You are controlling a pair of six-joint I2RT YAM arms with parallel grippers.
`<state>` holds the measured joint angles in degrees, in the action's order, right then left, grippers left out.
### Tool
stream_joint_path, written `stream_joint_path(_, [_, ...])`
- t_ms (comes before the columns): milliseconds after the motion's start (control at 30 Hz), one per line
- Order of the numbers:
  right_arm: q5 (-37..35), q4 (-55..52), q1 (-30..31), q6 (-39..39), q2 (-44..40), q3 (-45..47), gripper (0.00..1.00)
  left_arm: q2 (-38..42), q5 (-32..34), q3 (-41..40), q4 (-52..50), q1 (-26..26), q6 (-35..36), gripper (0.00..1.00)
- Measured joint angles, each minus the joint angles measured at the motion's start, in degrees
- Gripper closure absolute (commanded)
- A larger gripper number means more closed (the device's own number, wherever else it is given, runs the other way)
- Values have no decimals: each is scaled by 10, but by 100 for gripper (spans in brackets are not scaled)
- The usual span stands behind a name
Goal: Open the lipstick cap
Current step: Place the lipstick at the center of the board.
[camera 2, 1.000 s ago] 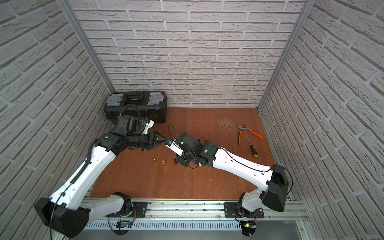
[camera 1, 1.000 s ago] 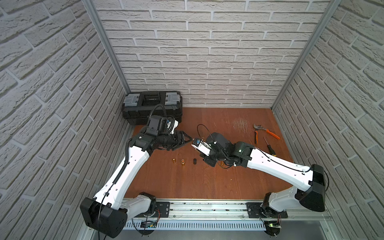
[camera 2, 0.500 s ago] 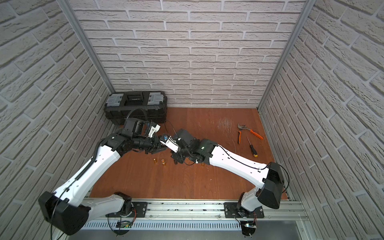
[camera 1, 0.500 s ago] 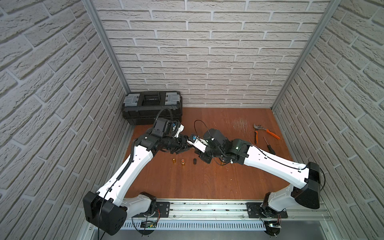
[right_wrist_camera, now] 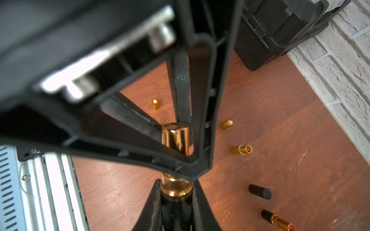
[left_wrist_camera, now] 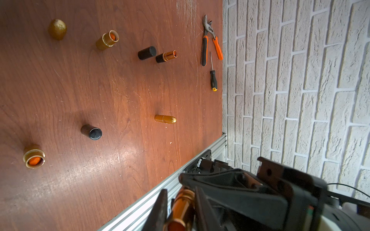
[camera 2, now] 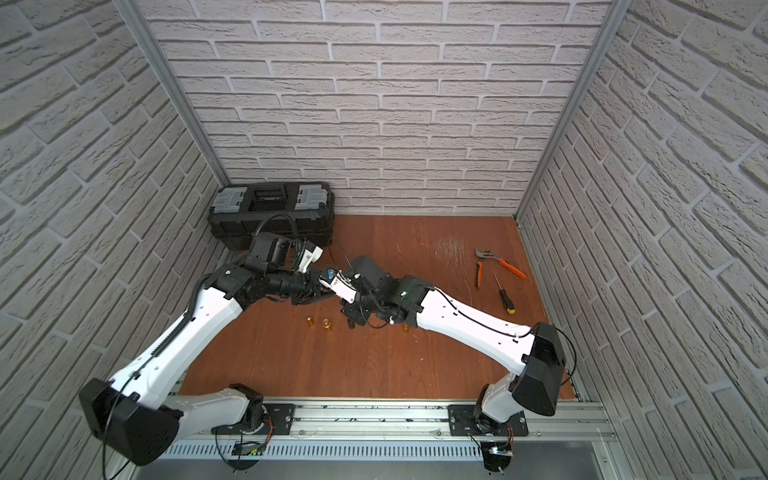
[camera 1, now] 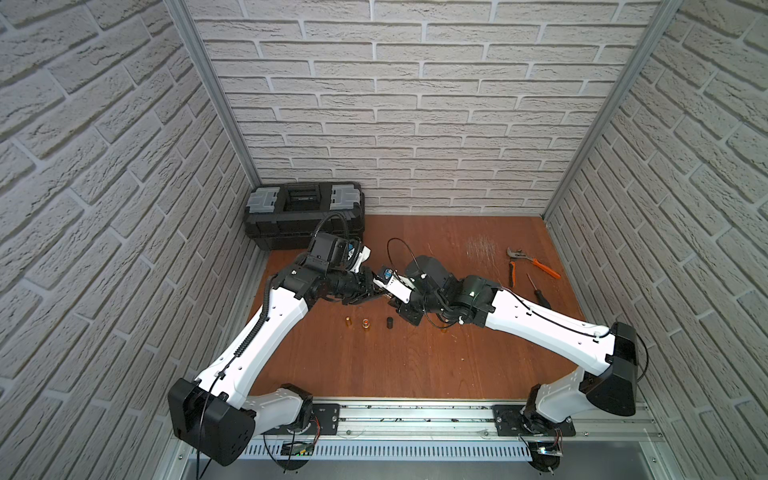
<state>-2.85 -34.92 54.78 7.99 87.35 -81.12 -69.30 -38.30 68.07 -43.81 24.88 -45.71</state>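
Brick walls (camera 1: 415, 124) close in a wooden bench (camera 1: 374, 374); above its middle the two arms meet, holding the lipstick (left_wrist_camera: 183, 202) clear of the wood. Right hand (right_wrist_camera: 176, 192) is clamped on the black base (right_wrist_camera: 176, 214), just under the gold collar (right_wrist_camera: 175, 186). Left hand (left_wrist_camera: 181, 212) has its fingers closing on the gold cap (right_wrist_camera: 176, 140), the textured pads (right_wrist_camera: 181, 90) coming in on opposite sides.

By its look, the lipstick is light and rigid, with a polished shell that would slip under a loose grip. The cap likely sits by friction alone, so a straight pull along the tube should free it. A sideways tug could bind it or twist the base out of line. Best hold is mid-length on the cap and low on the base, so neither hand bridges the two parts. Other lipsticks (left_wrist_camera: 166, 56) and loose caps (left_wrist_camera: 147, 53) lie on the bench below.
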Motion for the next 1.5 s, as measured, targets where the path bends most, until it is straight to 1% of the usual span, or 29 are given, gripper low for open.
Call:
stream_joint_path(167, [-1,0,0,-1,3,0,95,0,-1,2,-4,0,3,82])
stream_joint_path(233, [-2,0,0,-1,3,0,92,0,0,4,-5,0,6,83])
stream_joint_path(400, [-4,3,0,0,3,-1,76,-2,1,11,-12,0,11,84])
stream_joint_path(500, [-13,2,0,3,3,-1,70,-2,6,13,-14,-1,14,84])
stream_joint_path(733, [-51,-6,1,8,-7,0,64,-13,30,13,-24,-21,23,84])
stream_joint_path(900, [-97,-14,-1,8,-70,31,63,-49,71,24,-24,-23,27,83])
stream_joint_path(1000, [-128,-28,-6,7,-116,46,62,-77,126,40,-28,11,42,83])
stream_joint_path(1133, [-169,-50,-10,3,-174,57,61,-129,212,49,-8,98,61,82])
stream_joint_path(1233, [-199,-62,-10,-1,-215,63,60,-177,275,49,12,152,70,82])
stream_joint_path(1333, [-225,-68,-11,-2,-251,73,58,-221,325,49,31,186,78,82])
stream_joint_path(1500, [-254,-78,-12,-4,-279,89,58,-275,382,49,61,216,94,81])
